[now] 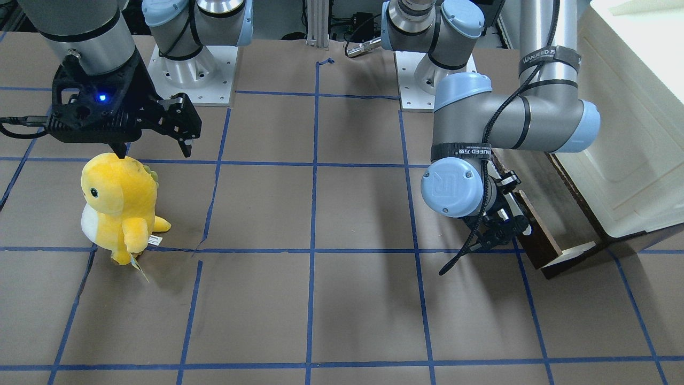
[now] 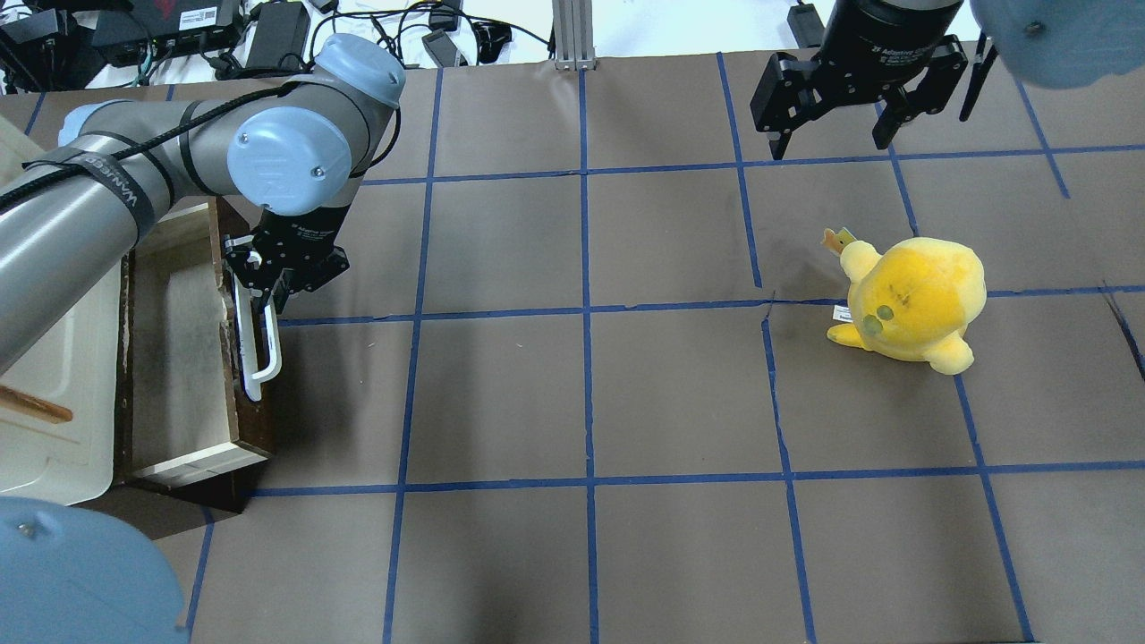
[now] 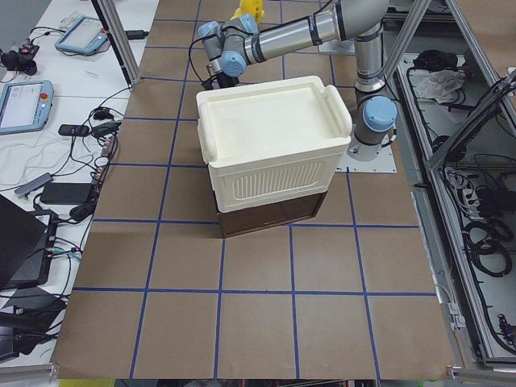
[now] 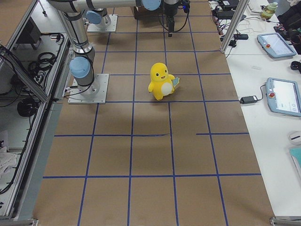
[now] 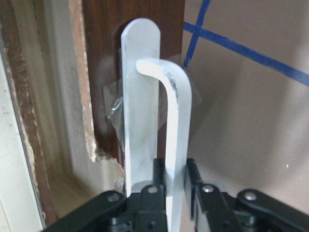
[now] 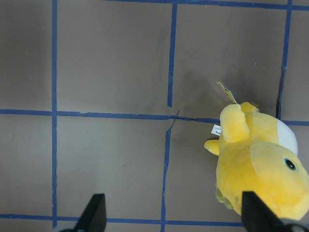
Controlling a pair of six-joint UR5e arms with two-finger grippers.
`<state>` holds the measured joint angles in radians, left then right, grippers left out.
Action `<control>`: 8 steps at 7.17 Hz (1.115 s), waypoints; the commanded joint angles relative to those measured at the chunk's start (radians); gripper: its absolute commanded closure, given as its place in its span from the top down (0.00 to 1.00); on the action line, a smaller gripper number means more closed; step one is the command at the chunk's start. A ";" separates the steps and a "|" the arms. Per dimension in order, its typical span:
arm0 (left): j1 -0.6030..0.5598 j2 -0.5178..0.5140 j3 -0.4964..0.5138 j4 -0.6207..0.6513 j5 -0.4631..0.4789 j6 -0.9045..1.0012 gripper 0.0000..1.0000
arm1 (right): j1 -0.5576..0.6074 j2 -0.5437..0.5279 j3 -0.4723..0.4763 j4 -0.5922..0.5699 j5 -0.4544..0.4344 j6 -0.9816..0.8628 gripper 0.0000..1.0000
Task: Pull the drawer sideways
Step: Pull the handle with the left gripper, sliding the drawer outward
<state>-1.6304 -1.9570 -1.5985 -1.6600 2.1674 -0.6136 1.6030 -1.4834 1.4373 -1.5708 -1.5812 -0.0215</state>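
The drawer (image 2: 174, 358) stands pulled part way out of the dark brown cabinet (image 2: 49, 420), its pale interior showing and its dark brown front panel (image 1: 537, 235) facing the table. My left gripper (image 2: 258, 300) is shut on the middle of the drawer's long white bar handle (image 2: 257, 353). In the left wrist view both fingers clamp the handle (image 5: 166, 111) below its bend, with the gripper (image 5: 175, 171) around it. My right gripper (image 2: 832, 134) is open and empty, hanging above the table far from the drawer.
A yellow plush toy (image 2: 912, 300) sits on the brown paper-covered table near my right gripper (image 1: 152, 152), and shows in the right wrist view (image 6: 260, 164). The cabinet (image 1: 630, 133) stands on the table's left side. Blue tape lines grid the table (image 2: 581, 402).
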 commanded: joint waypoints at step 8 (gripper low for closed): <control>-0.017 -0.003 0.014 -0.027 -0.020 -0.017 0.07 | 0.000 0.000 0.000 0.000 0.001 0.000 1.00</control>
<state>-1.6411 -1.9588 -1.5874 -1.6874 2.1498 -0.6272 1.6030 -1.4834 1.4373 -1.5708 -1.5801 -0.0215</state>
